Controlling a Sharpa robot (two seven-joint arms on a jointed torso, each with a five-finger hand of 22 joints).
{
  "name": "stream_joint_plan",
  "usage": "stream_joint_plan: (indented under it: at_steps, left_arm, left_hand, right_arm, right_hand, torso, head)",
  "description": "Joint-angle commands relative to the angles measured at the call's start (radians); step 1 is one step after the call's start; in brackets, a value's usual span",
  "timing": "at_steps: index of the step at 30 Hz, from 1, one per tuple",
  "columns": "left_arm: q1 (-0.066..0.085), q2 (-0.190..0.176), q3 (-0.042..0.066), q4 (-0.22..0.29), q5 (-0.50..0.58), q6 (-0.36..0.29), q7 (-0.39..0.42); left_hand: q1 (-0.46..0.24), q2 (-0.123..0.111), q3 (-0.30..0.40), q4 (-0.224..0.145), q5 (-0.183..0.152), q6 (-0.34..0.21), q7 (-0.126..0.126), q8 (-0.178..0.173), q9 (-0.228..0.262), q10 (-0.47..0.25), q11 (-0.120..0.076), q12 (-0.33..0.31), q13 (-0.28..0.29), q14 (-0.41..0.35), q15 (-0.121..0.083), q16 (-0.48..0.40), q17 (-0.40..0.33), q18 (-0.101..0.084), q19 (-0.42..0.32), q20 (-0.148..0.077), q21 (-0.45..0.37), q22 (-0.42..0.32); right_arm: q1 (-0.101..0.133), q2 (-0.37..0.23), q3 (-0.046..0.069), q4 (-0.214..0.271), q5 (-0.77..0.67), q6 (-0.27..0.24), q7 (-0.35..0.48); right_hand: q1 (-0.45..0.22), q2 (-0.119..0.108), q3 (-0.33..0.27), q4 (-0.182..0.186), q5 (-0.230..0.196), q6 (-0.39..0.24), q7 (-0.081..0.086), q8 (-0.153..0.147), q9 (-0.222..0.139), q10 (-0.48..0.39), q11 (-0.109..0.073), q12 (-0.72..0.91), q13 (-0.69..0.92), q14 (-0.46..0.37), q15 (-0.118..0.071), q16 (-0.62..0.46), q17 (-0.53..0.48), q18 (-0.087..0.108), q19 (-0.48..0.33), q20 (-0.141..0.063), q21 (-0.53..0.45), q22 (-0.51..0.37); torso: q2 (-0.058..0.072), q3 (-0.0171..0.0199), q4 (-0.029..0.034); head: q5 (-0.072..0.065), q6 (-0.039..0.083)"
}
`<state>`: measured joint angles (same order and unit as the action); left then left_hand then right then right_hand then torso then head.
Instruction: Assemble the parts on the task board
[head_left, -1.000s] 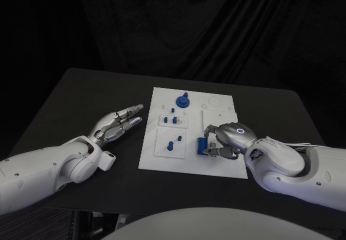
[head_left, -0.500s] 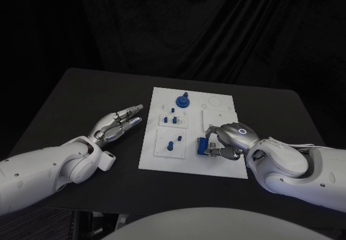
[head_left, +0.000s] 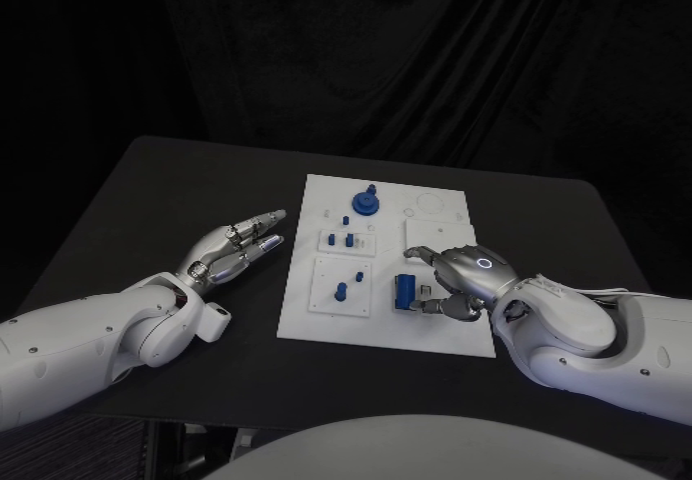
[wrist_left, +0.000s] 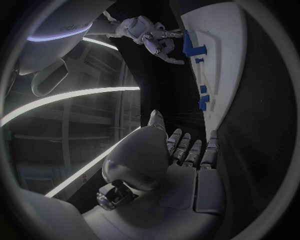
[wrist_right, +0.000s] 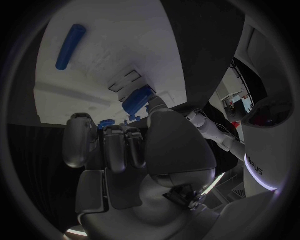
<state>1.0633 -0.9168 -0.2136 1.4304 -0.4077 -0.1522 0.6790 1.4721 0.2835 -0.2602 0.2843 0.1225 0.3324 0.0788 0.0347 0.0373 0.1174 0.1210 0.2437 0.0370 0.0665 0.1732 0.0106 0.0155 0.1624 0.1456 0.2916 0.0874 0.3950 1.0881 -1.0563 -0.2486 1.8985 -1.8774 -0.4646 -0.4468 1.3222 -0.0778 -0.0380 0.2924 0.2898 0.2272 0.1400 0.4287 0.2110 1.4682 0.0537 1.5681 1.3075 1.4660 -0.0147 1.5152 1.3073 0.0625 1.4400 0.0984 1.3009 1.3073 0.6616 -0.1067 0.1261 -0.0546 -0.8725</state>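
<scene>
The white task board (head_left: 378, 318) lies in the middle of the black table. A blue cylinder (head_left: 405, 291) lies flat on its near right part, also seen on the board (wrist_right: 106, 55) as a blue cylinder (wrist_right: 69, 40). My right hand (head_left: 459, 275) arches just right of it, fingers apart from the cylinder and holding nothing. A round blue knob (head_left: 365, 203) stands at the board's far end, and small blue pegs (head_left: 343, 240) and one peg (head_left: 340, 292) stand in the left inserts. My left hand (head_left: 238, 245) is held open above the table left of the board.
Bare black table (head_left: 159, 200) surrounds the board on all sides. From the left wrist, my left hand (wrist_left: 184, 150) stretches beside the board's edge (wrist_left: 222, 65), with my right hand (wrist_left: 153, 35) beyond it.
My right hand's fingers have come off the blue cylinder and drawn back a little to the right; the cylinder stays lying on the board. The left arm has not moved.
</scene>
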Motion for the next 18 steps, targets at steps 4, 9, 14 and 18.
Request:
stream_joint_plan:
  at_steps: [4,9,14,18]
  left_arm:
    - [-0.003,-0.001,0.001,0.003,0.003,0.011,0.071]
    - [-0.003,-0.002,0.001,0.002,0.003,0.012,0.071]
    - [-0.003,-0.001,0.001,0.003,0.003,0.013,0.07]
    - [-0.003,-0.001,0.001,0.003,0.003,0.013,0.069]
  left_hand:
    - [-0.003,0.001,0.0,0.005,-0.002,-0.001,0.002,0.004,0.001,0.003,0.007,0.005,0.001,0.004,0.006,0.007,0.001,0.014,0.007,-0.002,0.005,-0.001]
    - [-0.003,0.001,0.0,0.005,-0.002,-0.001,0.002,0.004,0.001,0.003,0.007,0.005,0.001,0.004,0.006,0.007,0.001,0.014,0.007,-0.002,0.005,-0.001]
    - [-0.003,0.001,0.0,0.004,-0.002,-0.001,0.003,0.004,0.001,0.003,0.007,0.005,0.001,0.004,0.006,0.007,0.001,0.014,0.007,-0.002,0.005,-0.001]
    - [-0.003,0.001,0.0,0.004,-0.002,-0.001,0.003,0.004,0.001,0.003,0.007,0.005,0.001,0.004,0.006,0.007,0.001,0.014,0.007,-0.002,0.005,-0.001]
  right_arm:
    - [-0.003,-0.004,0.0,0.011,-0.034,-0.024,-0.025]
    - [-0.006,-0.005,0.0,0.018,-0.035,-0.038,-0.022]
    - [-0.008,-0.002,0.0,0.018,-0.036,-0.041,-0.025]
    - [-0.009,0.003,0.0,0.014,-0.036,-0.024,-0.032]
  right_hand:
    - [-0.014,-0.011,0.012,-0.002,-0.003,0.057,0.018,0.12,0.031,0.103,0.005,0.003,0.263,0.062,0.005,-0.005,0.131,0.002,-0.006,-0.001,-0.002,0.178]
    - [-0.061,-0.037,0.014,0.0,0.001,0.053,0.016,0.215,0.051,0.103,0.004,0.003,0.263,0.063,0.004,-0.004,0.133,0.001,-0.004,-0.001,-0.002,0.179]
    - [-0.088,-0.034,0.018,0.0,-0.001,0.046,0.01,0.336,0.09,0.103,-0.001,0.003,0.263,0.063,0.0,-0.003,0.133,0.001,-0.003,-0.004,-0.002,0.18]
    - [-0.101,-0.037,0.016,-0.001,-0.002,0.033,0.007,0.404,0.114,0.103,-0.002,0.003,0.263,0.063,-0.001,-0.003,0.132,0.002,-0.004,-0.006,-0.005,0.179]
  torso:
    - [0.0,-0.0002,0.0005]
    - [0.0,-0.0001,0.0005]
    - [-0.001,0.0003,-0.0008]
    - [0.0,0.0,-0.0013]
  head:
    - [-0.001,0.0]
    - [-0.003,0.0]
    - [-0.002,0.0]
    - [-0.001,0.0]
